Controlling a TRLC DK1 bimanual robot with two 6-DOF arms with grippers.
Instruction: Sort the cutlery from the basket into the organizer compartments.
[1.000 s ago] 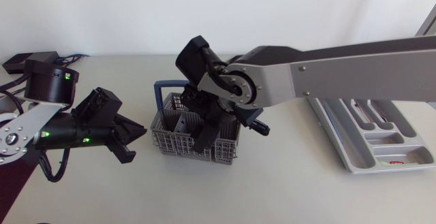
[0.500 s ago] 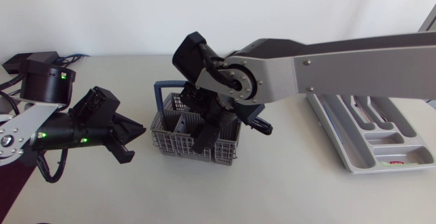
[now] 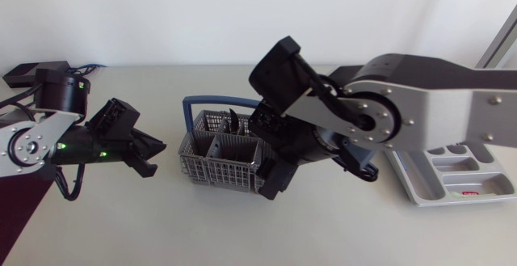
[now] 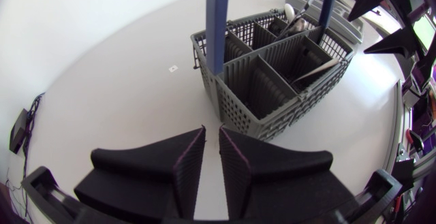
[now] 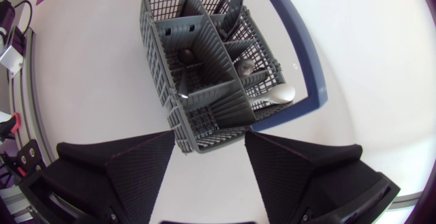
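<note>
Black right tool [image 5: 210,142] splayed above basket [image 5: 204,47]

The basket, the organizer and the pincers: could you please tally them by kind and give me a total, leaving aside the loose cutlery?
Basket: 1
Organizer: 1
Pincers: 2, the left pincer and the right pincer
Total: 4
</note>
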